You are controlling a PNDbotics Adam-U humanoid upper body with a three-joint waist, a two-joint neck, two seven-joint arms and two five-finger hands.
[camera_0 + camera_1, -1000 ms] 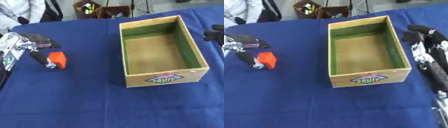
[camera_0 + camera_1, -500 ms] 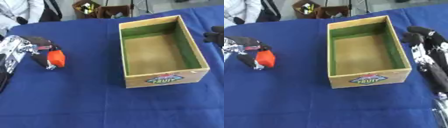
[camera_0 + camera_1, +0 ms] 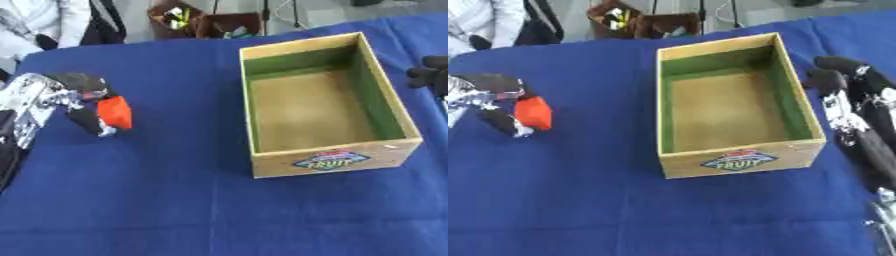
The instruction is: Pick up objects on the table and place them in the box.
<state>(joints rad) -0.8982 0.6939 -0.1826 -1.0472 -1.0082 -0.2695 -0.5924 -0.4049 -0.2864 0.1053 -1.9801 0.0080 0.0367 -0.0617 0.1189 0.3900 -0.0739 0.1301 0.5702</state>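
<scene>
A small orange-red object (image 3: 115, 112) is pinched between the thumb and fingers of my left hand (image 3: 74, 97) at the left of the blue table. It hangs a little above the cloth. The wooden box (image 3: 323, 162) with a green lining and a FRUIT label stands right of centre, and nothing lies inside it. My right hand (image 3: 852, 97) rests beside the box's right wall with its fingers bent.
The blue cloth (image 3: 175, 210) covers the whole table. Beyond the far edge stand brown containers (image 3: 206, 20) with coloured things, and a person in white sits at the far left.
My left hand has closed on the orange-red object and lifted it slightly up. The right hand has stayed in place.
</scene>
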